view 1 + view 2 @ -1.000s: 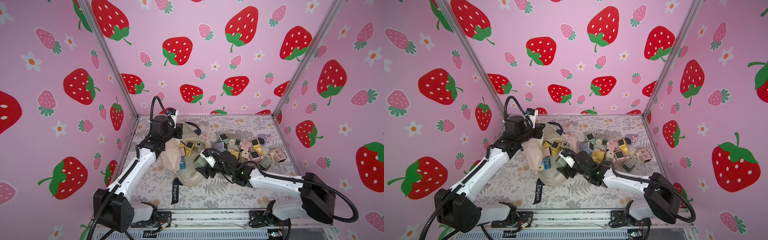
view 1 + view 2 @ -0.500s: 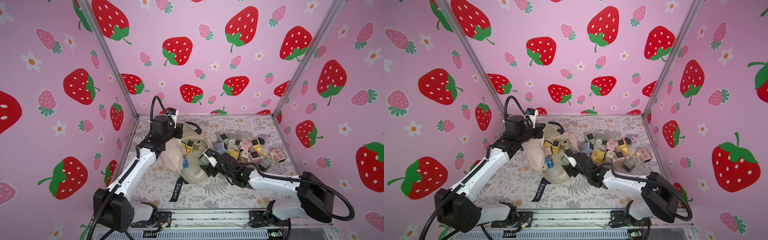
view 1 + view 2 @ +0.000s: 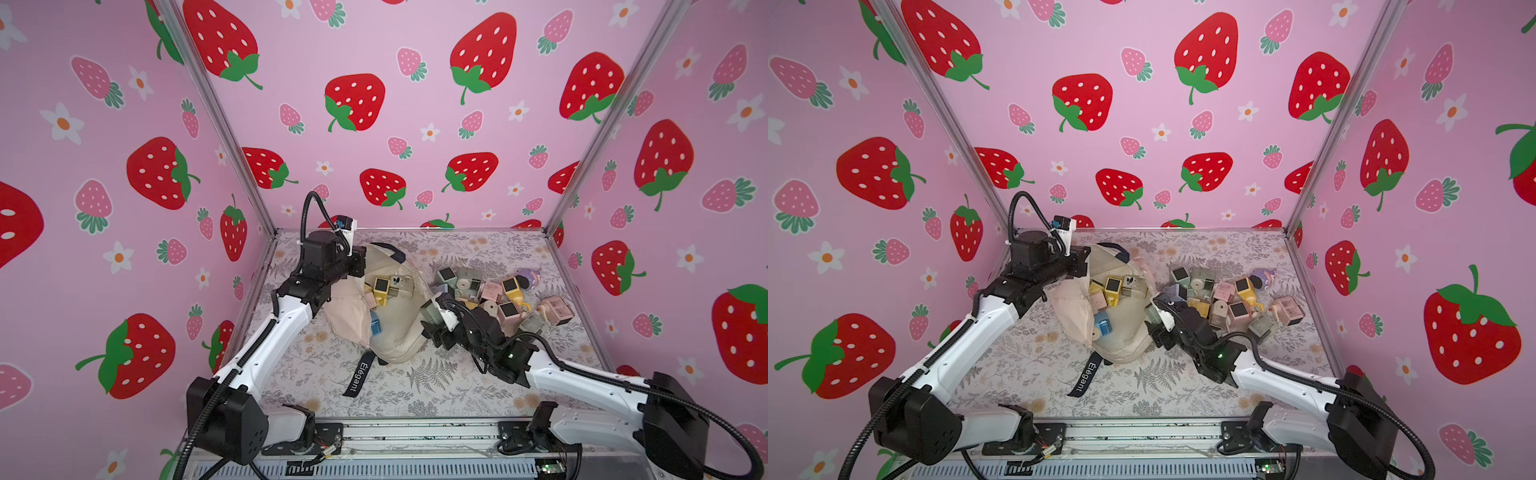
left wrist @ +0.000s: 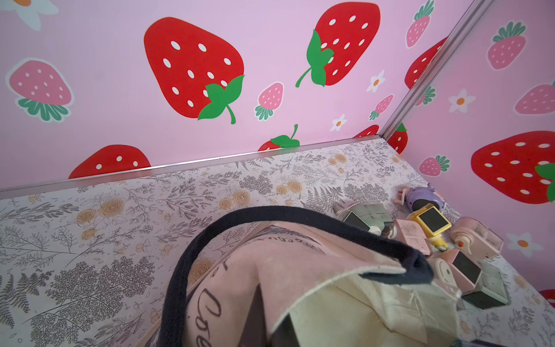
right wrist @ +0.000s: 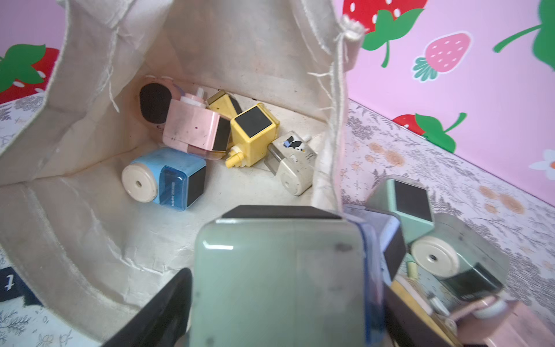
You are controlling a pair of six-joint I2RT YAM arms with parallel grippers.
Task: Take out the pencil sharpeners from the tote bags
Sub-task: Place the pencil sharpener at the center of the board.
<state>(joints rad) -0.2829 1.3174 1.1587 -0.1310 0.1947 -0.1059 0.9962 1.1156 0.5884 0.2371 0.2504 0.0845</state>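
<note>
The cream tote bag (image 3: 395,332) lies open mid-table, its navy handle (image 4: 270,216) at the back. My left gripper (image 3: 358,266) is shut on the canvas rim (image 4: 300,270) at the bag's back left and holds it up. My right gripper (image 3: 432,318) is shut on a sage green pencil sharpener (image 5: 279,282) at the bag's right edge (image 5: 333,144). Inside the bag lie blue (image 5: 168,180), pink (image 5: 195,129), yellow (image 5: 252,132) and cream (image 5: 295,162) pencil sharpeners. More pencil sharpeners (image 3: 498,295) are piled on the table right of the bag.
A purple figure-shaped sharpener (image 3: 528,277) stands at the back of the pile. The black strap reading Elegant (image 3: 359,376) trails from the bag toward the front. Pink strawberry walls close in the left, back and right. The floral table (image 3: 457,386) shows bare in front of the bag.
My right gripper has carried the green sharpener to the right and a little back, from over the bag's inside to its right edge. The left gripper has kept its hold.
</note>
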